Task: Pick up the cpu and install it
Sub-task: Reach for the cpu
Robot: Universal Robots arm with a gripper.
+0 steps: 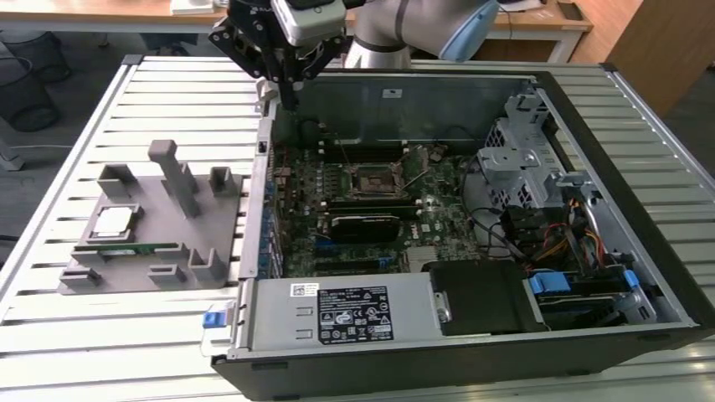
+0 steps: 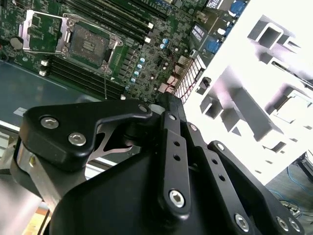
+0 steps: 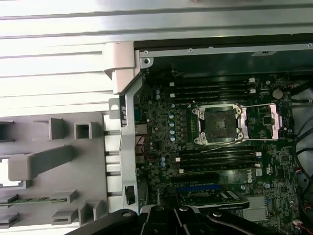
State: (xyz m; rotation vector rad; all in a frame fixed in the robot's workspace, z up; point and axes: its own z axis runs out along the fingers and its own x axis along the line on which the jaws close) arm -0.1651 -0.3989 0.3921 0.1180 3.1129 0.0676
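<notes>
The cpu (image 1: pixel 115 219), a small silvery square chip, lies flat in a pocket of the grey holder (image 1: pixel 156 226) on the table, at the exterior view's left of the open computer case (image 1: pixel 470 352). My gripper (image 1: pixel 293 100) hangs high over the case's far corner on the holder's side, well away from the cpu. Its fingers are shut with nothing between them. The black motherboard socket (image 1: pixel 374 180) lies open and bare in both wrist views (image 2: pixel 88 44) (image 3: pixel 217 125), its metal load plate (image 3: pixel 266 120) swung aside. The gripper's black linkages (image 2: pixel 166 161) cover much of the second wrist view.
A thin green memory stick (image 1: pixel 129 249) lies in the holder below the cpu, among upright grey posts (image 1: pixel 177 172). The case's raised side wall (image 3: pixel 128 132) stands between holder and motherboard. A drive cage (image 1: pixel 525 159), cables and the power supply (image 1: pixel 347 310) crowd the case.
</notes>
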